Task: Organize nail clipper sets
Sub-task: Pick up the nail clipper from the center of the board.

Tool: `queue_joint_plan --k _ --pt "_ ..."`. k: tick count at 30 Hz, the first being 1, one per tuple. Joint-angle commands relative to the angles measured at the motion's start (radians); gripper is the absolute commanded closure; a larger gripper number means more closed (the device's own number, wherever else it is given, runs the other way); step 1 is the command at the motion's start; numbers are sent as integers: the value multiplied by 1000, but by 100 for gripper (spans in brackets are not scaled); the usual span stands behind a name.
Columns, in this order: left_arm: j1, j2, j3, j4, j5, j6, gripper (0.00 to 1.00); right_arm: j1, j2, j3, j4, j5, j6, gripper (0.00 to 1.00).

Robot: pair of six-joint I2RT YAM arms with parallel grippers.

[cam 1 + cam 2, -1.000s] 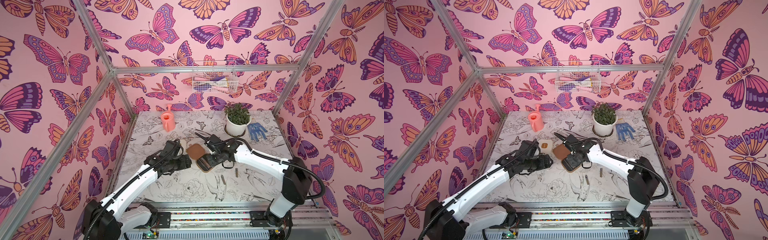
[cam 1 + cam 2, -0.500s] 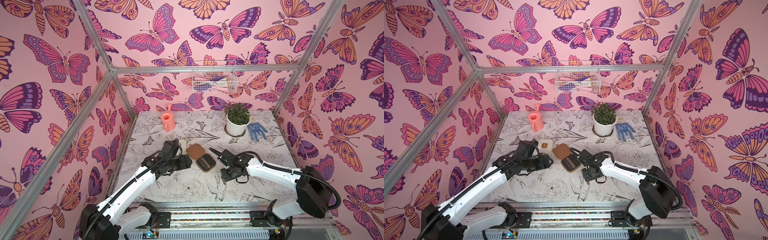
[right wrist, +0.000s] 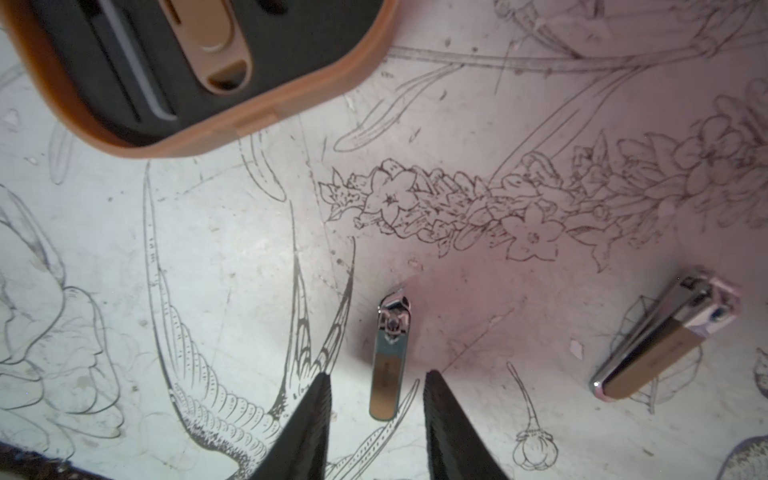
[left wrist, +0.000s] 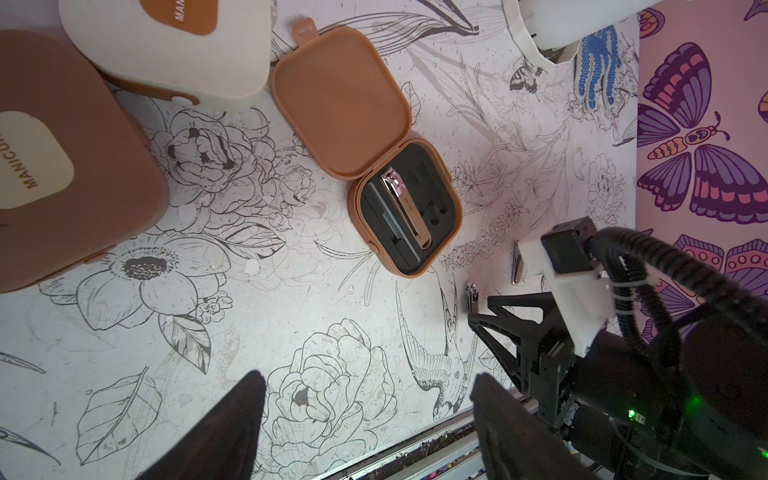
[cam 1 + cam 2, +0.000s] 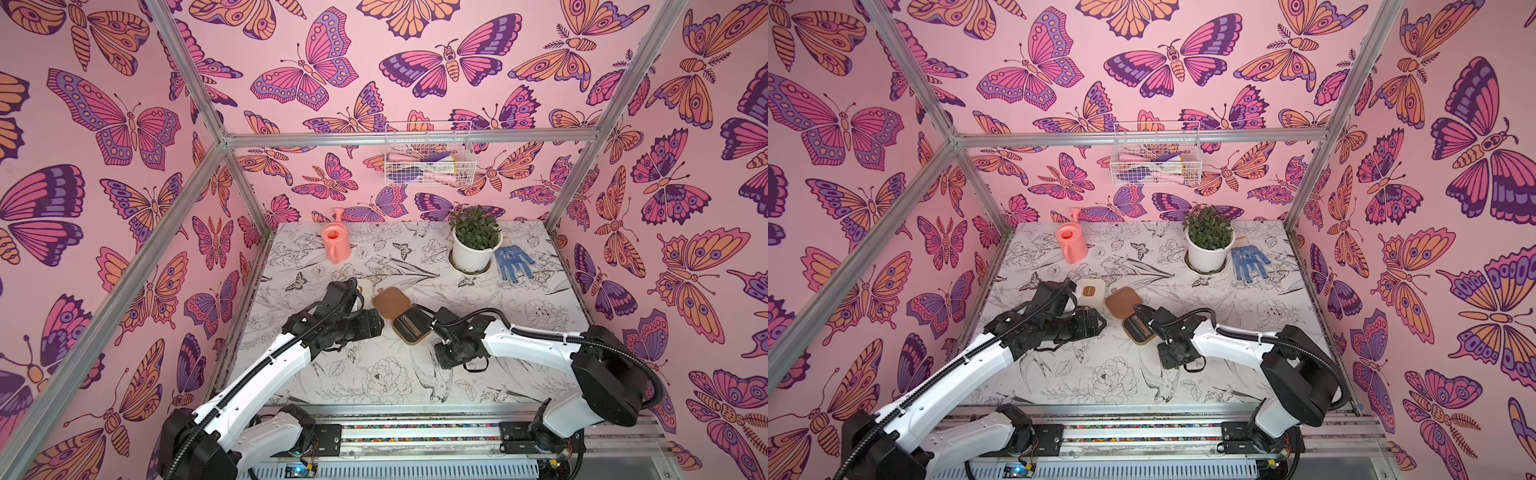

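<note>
An open tan-brown case (image 5: 409, 328) lies mid-table with its lid (image 4: 345, 104) folded back. Its black-lined base (image 4: 409, 216) holds a clipper and a slim tool. Beside it are a shut cream case (image 5: 1091, 291) and a shut brown case (image 4: 62, 166); my left arm hides the brown one in both top views. My right gripper (image 3: 376, 378) is open and low over the table, its fingertips on either side of the end of a small metal clipper (image 3: 388, 357) without touching it. A larger clipper (image 3: 660, 340) lies loose nearby. My left gripper (image 4: 370, 378) hovers open and holds nothing.
A pink watering can (image 5: 336, 245) stands at the back left. A white potted plant (image 5: 476, 245) and a blue dotted glove (image 5: 514, 262) are at the back right. A wire basket (image 5: 428, 160) hangs on the rear wall. The metal rail (image 5: 415, 432) runs along the table's front edge.
My right arm has drawn back from the open case toward the table's front and come down over the small clipper. My left arm has hardly moved.
</note>
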State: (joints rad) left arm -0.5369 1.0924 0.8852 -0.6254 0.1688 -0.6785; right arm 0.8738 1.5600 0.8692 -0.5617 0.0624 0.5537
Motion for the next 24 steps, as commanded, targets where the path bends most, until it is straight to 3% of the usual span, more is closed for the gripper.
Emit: queue_joint_plan --k 1,17,24 --pt "0 -8 3 -6 5 5 20 9 33 -9 6 21 25 64" --pt "0 -3 3 -6 5 4 20 22 74 -9 7 19 38 80" --pt "0 -3 0 -3 3 3 21 26 52 6 -30 32 18 98"
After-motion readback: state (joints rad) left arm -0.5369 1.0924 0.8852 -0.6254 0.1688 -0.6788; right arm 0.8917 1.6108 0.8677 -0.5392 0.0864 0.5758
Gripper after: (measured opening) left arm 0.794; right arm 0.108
